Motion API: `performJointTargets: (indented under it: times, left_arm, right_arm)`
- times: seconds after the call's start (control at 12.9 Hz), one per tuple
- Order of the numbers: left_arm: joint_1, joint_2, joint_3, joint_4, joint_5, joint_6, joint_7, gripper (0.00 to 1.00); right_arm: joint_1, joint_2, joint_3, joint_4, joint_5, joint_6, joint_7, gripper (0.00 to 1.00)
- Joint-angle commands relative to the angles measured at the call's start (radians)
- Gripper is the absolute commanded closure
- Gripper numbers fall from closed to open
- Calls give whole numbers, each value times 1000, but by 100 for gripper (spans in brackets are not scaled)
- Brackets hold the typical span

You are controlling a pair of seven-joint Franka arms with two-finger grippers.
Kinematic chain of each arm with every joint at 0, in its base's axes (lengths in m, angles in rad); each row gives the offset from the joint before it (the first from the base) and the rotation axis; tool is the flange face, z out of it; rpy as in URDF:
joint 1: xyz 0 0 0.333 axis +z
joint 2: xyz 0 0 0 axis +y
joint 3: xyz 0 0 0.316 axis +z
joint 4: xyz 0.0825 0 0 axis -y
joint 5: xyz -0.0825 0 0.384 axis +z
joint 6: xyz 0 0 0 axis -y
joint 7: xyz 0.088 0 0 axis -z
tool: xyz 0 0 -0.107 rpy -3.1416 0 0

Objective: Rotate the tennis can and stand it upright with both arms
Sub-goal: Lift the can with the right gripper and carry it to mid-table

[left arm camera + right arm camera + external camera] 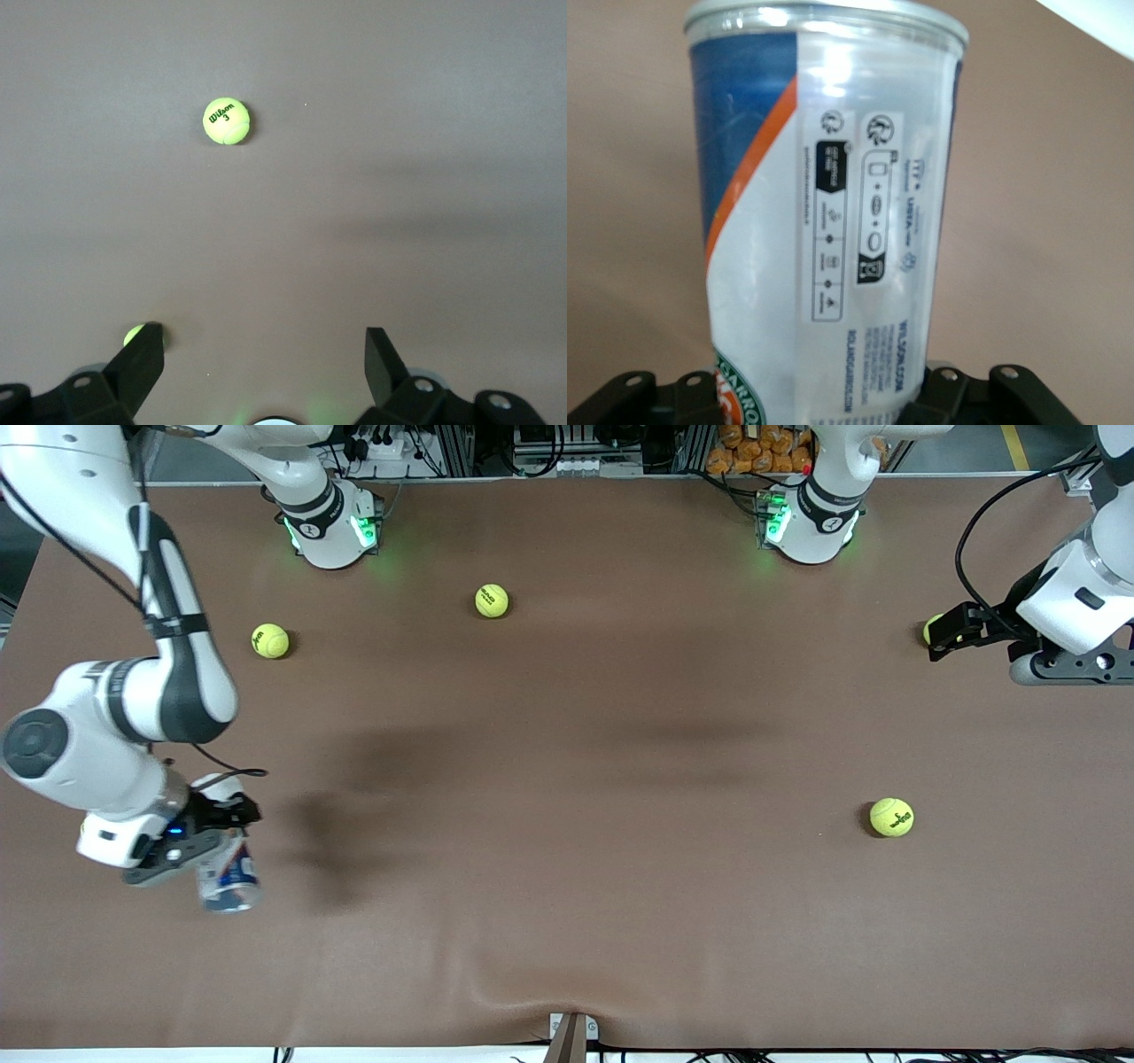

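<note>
Clear plastic glints as the right gripper [215, 834], jaws clamped on the tennis can [228, 874], holds it over the brown worktop [567, 779] at the right arm's end. The left gripper [944, 640] waits at the left arm's end, jaws wide, beside a tennis ball [133, 335].

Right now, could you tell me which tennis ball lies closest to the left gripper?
The ball half-hidden right by the open left gripper, at the left arm's end of the table; the others lie well apart from it.
</note>
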Motion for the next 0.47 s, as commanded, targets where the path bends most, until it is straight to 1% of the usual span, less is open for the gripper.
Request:
performJointTargets:
  times: [0.0,0.16,0.31,0.39]
  left_arm:
    - [7,6,-5,19,4,2,21,0]
    - [7,3,-7,17,4,2,21,0]
    - [7,3,-7,19,4,2,21,0]
    - [7,3,-5,17,4,2,21,0]
  right_arm:
    - [137,0,5,7,-9,-11,-9,52]
    - [258,15,3,33,-17,-2,-11,52]
    - [332,32,3,40,-18,-1,-14,51]
    - [363,51,3,49,-17,-1,-14,49]
